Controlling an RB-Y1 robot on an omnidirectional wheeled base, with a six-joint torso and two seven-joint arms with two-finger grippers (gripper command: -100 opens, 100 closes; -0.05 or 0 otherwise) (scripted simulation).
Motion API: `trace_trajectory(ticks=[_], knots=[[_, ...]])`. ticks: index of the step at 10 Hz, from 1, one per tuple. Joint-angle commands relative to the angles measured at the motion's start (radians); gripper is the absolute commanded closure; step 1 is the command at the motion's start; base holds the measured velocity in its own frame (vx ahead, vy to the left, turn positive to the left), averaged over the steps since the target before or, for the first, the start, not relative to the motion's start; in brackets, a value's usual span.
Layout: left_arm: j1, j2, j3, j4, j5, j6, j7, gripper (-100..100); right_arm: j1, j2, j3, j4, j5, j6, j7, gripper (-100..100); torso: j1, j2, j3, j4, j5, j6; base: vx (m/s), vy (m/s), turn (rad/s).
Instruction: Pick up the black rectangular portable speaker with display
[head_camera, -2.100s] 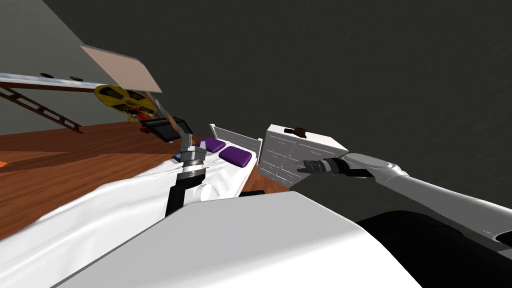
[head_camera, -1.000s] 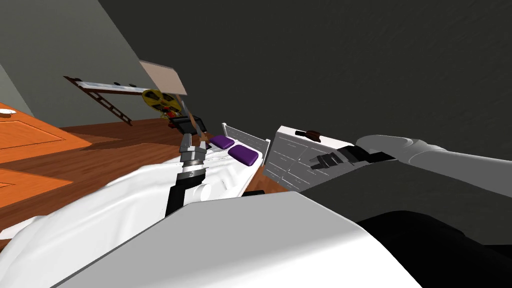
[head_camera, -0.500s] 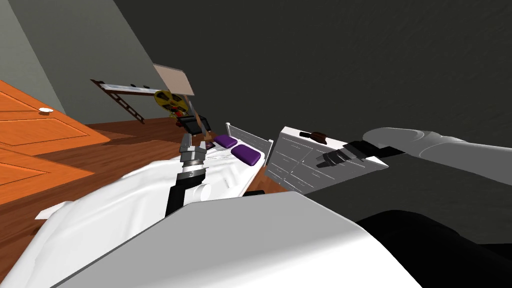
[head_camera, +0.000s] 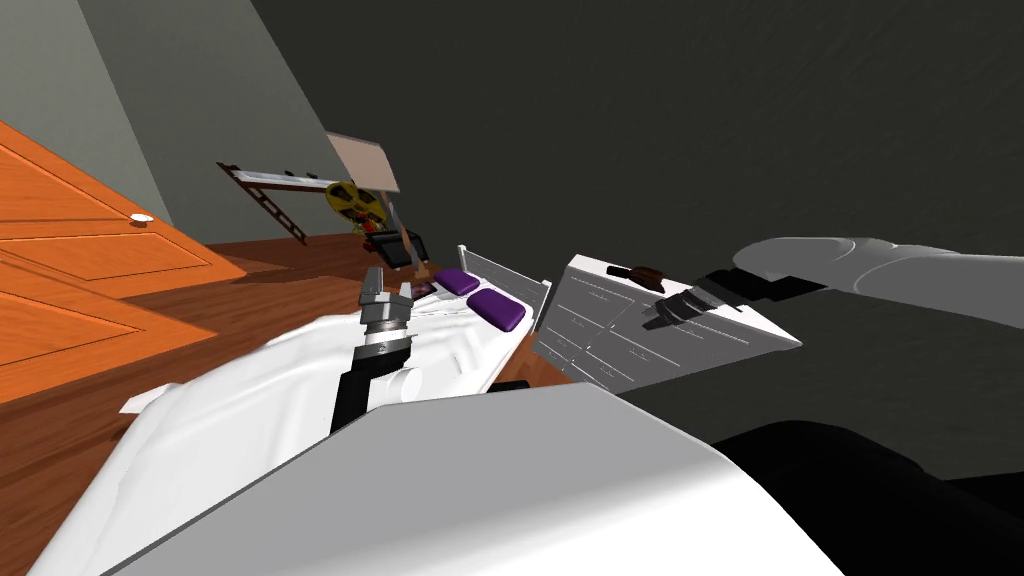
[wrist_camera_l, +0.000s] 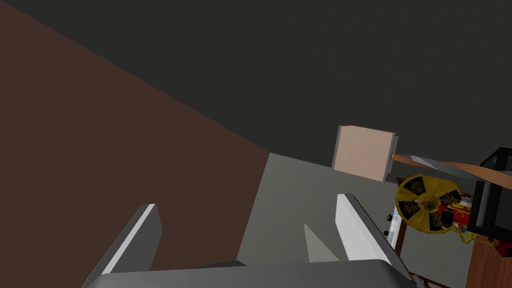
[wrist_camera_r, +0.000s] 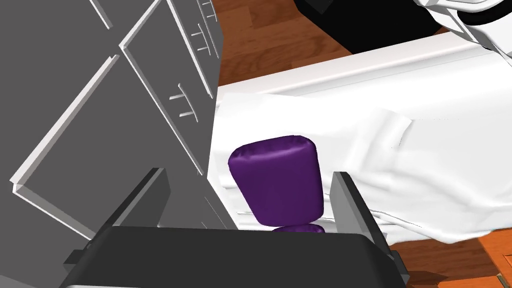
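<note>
Wood floor (head_camera: 250, 300), dark walls; a bed w/ white sheet (head_camera: 250, 400) runs away from me. The view has swung since 2 s ago (my own turn, not the things'): an orange door (head_camera: 80, 250) now takes the left side, and the far clutter sits nearer mid-picture.

Left gripper (head_camera: 388, 287) stays poised over the sheet, blades apart, nothing btwn them. Just past it are two purple pillows (head_camera: 497, 308) at the headboard. Right of the bed stands a white dresser (head_camera: 620, 350) w/ a small brown item (head_camera: 645, 274) on top. Right gripper (head_camera: 672, 303) was at the drawer fronts and is now up by the top edge near that item, blades spread, empty.

The black speaker (head_camera: 398, 247) is on top of the white dresser, close to the right gripper. It sits beside the brown item. It reads wider than tall, long side roughly level. Which way the display faces, can't tell.
</note>
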Motion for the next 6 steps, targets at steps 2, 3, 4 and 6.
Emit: trace_trajectory(ticks=[2,3,4,6], knots=[[0.0,0.0,0.0,0.0,0.0,0.0,0.0,0,-0.038,-0.029,0.001,0.04,0.046,-0.013,-0.026,-100,0.0,0.0,0.0,0.0,0.0,-0.001,0.002,0.008,0.142],[0.0,0.0,0.0,0.0,0.0,0.0,0.0,0,-0.05,-0.033,0.001,0.04,0.065,-0.013,-0.026,-100,0.001,0.0,0.0,0.0,0.0,-0.001,0.002,0.002,0.017],[0.0,0.0,0.0,0.0,0.0,0.0,0.0,0,-0.054,-0.045,0.001,0.04,0.067,-0.013,-0.026,-100,0.0,0.0,0.0,0.0,0.0,0.0,0.002,0.001,-0.018],[0.0,0.0,0.0,0.0,0.0,0.0,0.0,0,-0.017,-0.046,0.001,0.04,0.036,-0.013,-0.026,-100,0.0,0.0,0.0,0.0,0.0,0.0,0.0,0.0,0.0]])
